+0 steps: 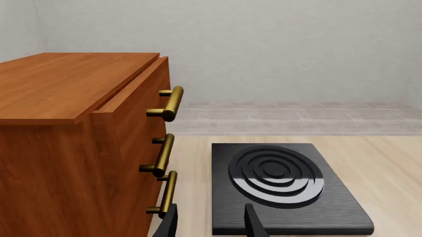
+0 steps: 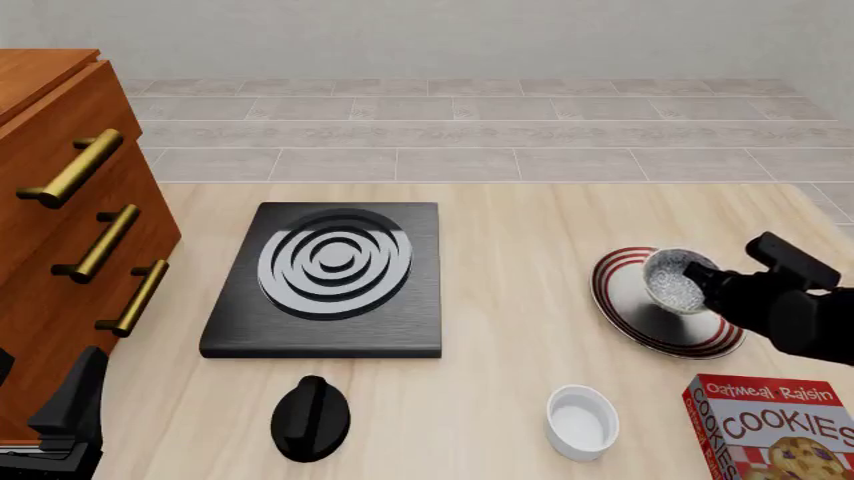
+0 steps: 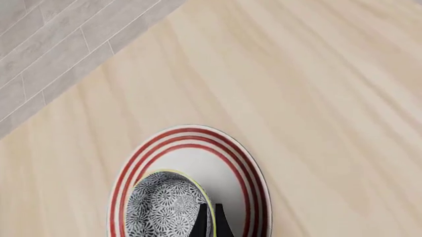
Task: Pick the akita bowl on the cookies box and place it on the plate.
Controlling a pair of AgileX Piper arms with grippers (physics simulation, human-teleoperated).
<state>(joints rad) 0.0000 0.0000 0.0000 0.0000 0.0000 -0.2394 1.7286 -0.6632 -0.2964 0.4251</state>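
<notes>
The speckled black-and-white akita bowl (image 2: 677, 280) hangs tilted over the white plate (image 2: 638, 318) with red rings, on the table's right side. My right gripper (image 2: 710, 287) is shut on the bowl's near rim. In the right wrist view the dark fingertips (image 3: 201, 223) pinch the rim of the bowl (image 3: 161, 210) above the plate (image 3: 228, 170). Whether the bowl touches the plate I cannot tell. The red cookies box (image 2: 777, 428) lies at the near right with nothing on it. My left gripper (image 1: 211, 224) is open at the near left, beside the cabinet.
A black stove (image 2: 327, 275) with white rings sits left of centre. Nearer the front are a black knob-shaped object (image 2: 311, 417) and a plain white ramekin (image 2: 583, 420). A wooden drawer cabinet (image 2: 54, 230) with brass handles stands along the left edge.
</notes>
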